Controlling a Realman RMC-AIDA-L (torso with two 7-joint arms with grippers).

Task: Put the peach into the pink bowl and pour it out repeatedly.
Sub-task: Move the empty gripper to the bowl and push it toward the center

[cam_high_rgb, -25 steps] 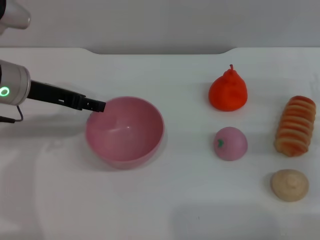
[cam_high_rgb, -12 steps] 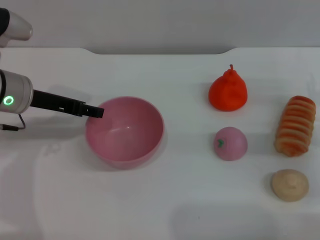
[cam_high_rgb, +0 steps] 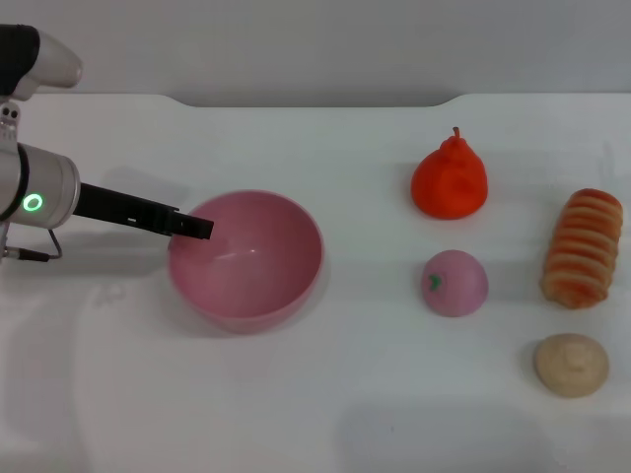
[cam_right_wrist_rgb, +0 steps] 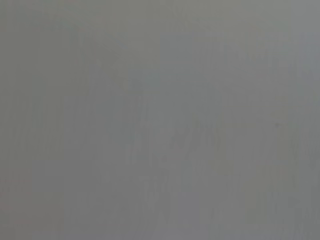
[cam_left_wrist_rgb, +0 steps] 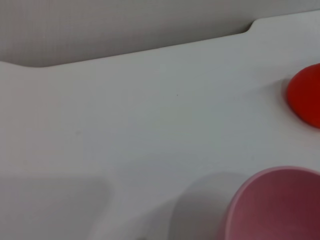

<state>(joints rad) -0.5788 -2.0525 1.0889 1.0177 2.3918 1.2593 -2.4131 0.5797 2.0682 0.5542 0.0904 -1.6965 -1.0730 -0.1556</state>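
The peach (cam_high_rgb: pixel 455 283) lies on the white table (cam_high_rgb: pixel 325 404) at about 3 o'clock from the pink bowl (cam_high_rgb: pixel 245 260), well apart, untouched. The bowl is empty. Over the last second the left gripper (cam_high_rgb: pixel 200 229) has come down toward the bowl's 9 o'clock rim, probably to take hold there; whether its fingers are apart or together, I cannot tell. The right gripper is out of sight. No writing is readable.

Left hand (cam_high_rgb: pixel 202 229) blocks pink bowl (cam_high_rgb: pixel 246 261) left rim; open table (cam_high_rgb: pixel 375 296) btwn bowl & peach (cam_high_rgb: pixel 455 283).
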